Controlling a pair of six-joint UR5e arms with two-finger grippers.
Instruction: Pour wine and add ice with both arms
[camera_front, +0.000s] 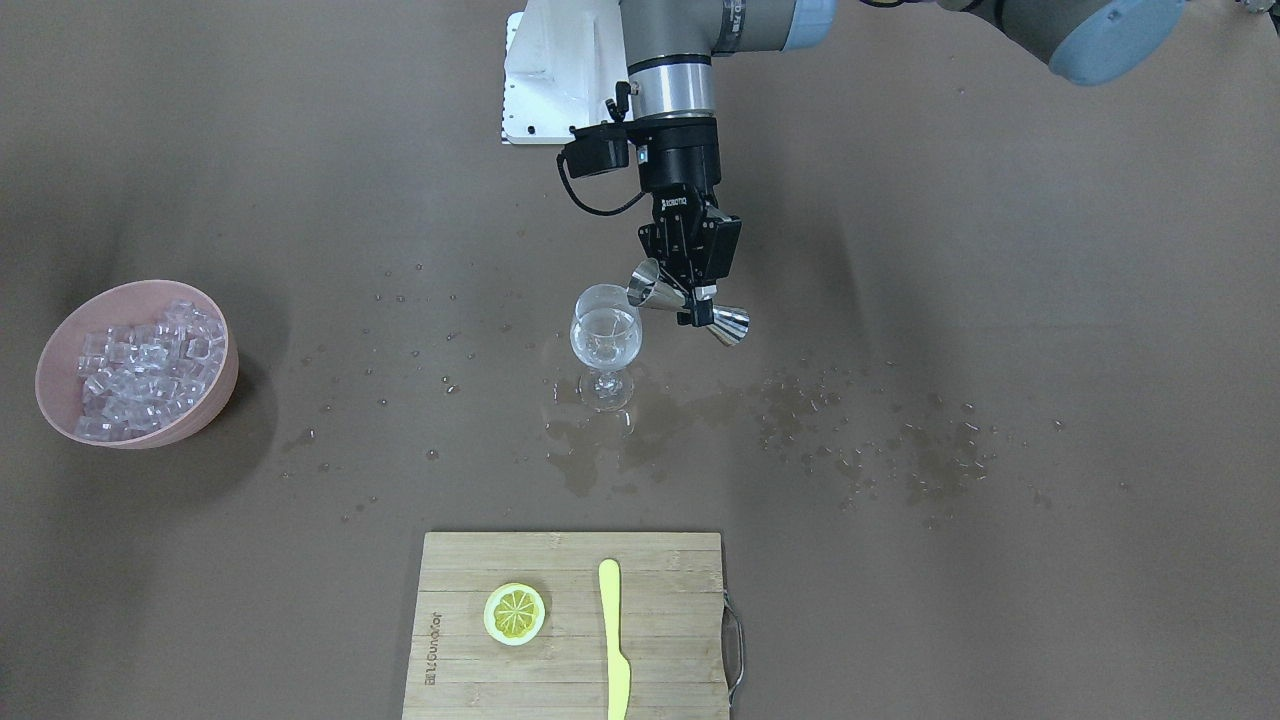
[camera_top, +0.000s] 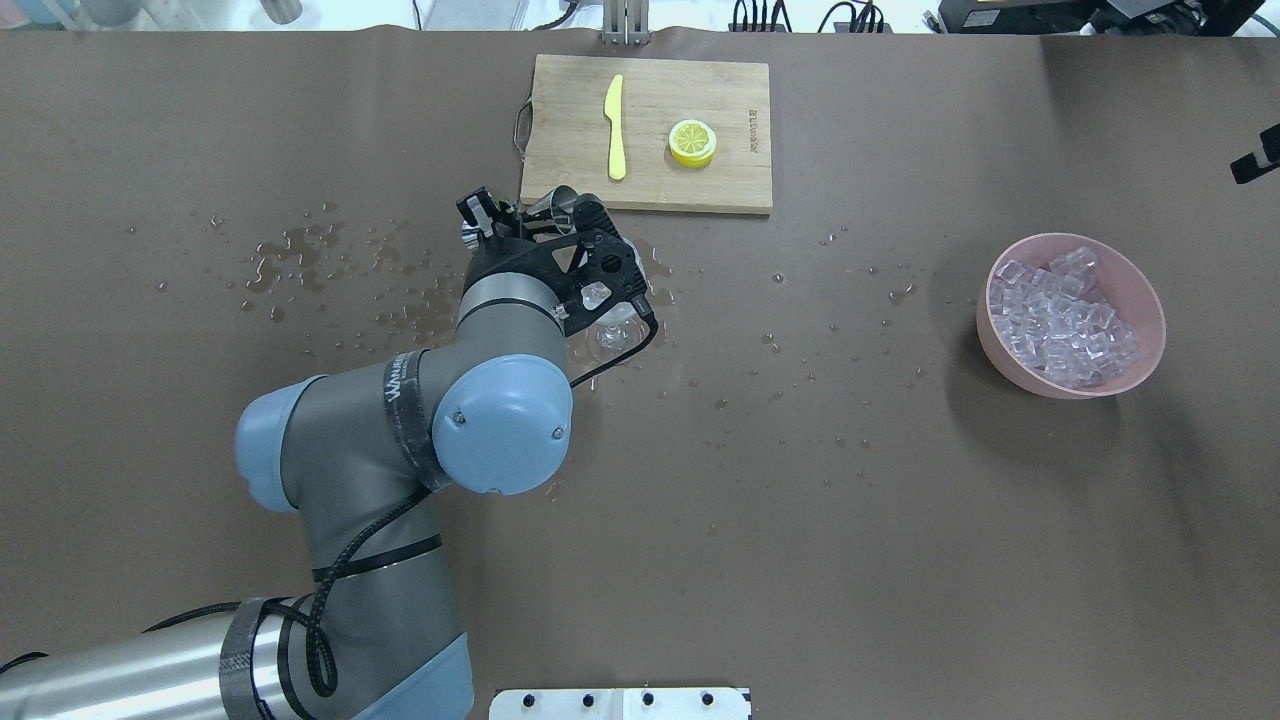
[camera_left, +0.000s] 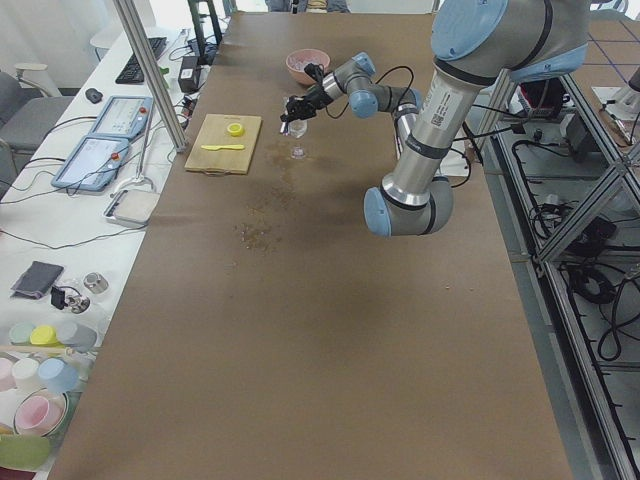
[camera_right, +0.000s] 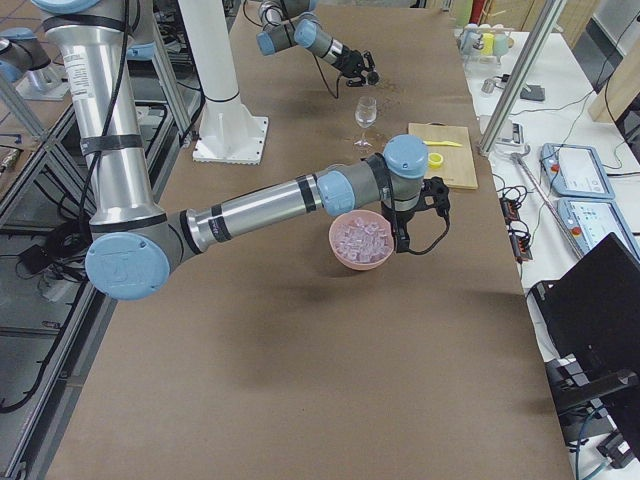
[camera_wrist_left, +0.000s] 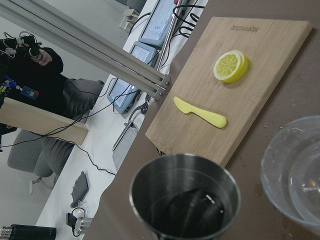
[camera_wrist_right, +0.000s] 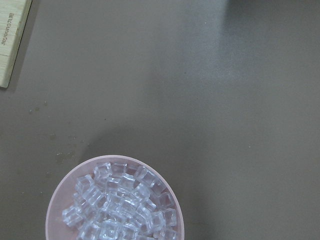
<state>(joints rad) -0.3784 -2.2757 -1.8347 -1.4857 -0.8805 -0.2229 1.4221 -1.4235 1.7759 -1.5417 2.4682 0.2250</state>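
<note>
Steel jigger (camera_wrist_left: 185, 200) fills the left wrist camera's foreground, pinched at its waist by the left gripper (camera_front: 696, 304) and tipped with its mouth at the rim of the wine glass (camera_front: 605, 335), which seems to hold a little clear wine (camera_front: 603, 348). Ice (camera_front: 150, 365) is heaped in the pink bowl (camera_front: 58, 350). The right gripper (camera_right: 432, 196) hangs above it, and whether its jaws are parted cannot be told.

Brown table (camera_front: 1000, 250), scattered droplets (camera_front: 880, 440), pink bowl (camera_front: 218, 400), wine glass (camera_front: 604, 340), bamboo cutting board (camera_front: 570, 660)
</note>
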